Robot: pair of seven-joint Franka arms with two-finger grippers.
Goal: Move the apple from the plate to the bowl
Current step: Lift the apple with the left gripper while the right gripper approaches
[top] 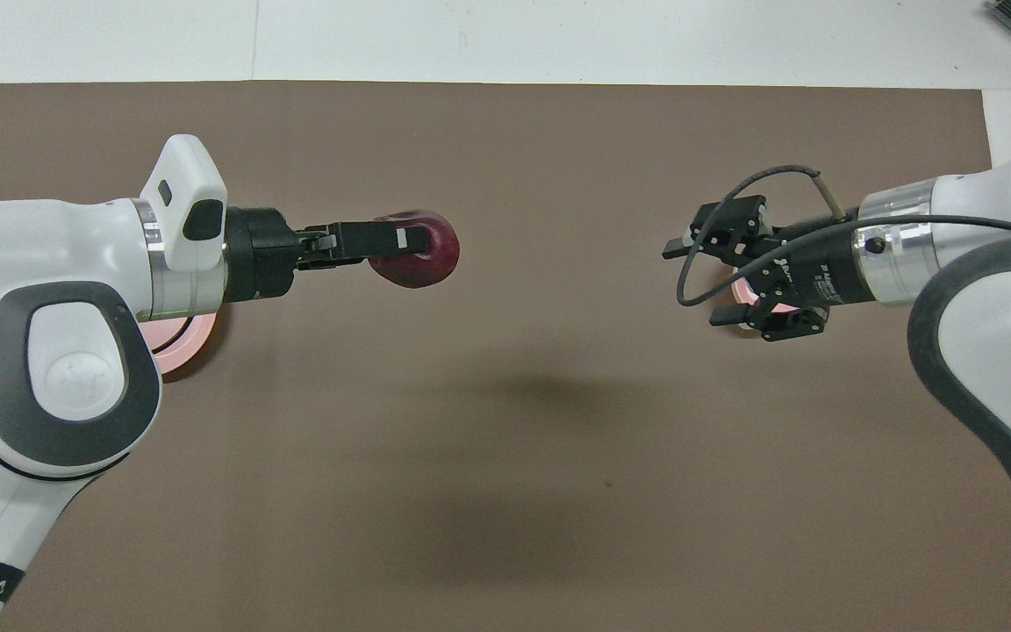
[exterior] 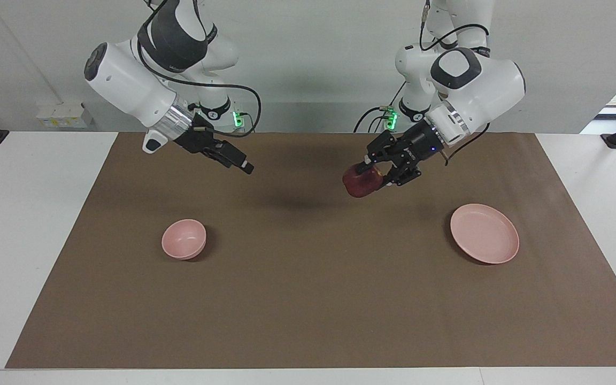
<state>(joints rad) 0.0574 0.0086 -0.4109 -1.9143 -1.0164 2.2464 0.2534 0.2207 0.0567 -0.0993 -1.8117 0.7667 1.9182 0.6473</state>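
Over the brown-matted counter (exterior: 308,299), the left gripper (exterior: 368,172) has its fingers clamped on the apple (exterior: 360,183) while the right gripper (exterior: 248,169), fingers apart, reaches in; a mistimed handover could drop it short of the bowl (exterior: 183,239).

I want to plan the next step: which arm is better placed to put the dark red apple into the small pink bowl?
Probably the right: its open right gripper is up above the small deep pink bowl. The left gripper holds the dark red apple nearer the flat pink plate.
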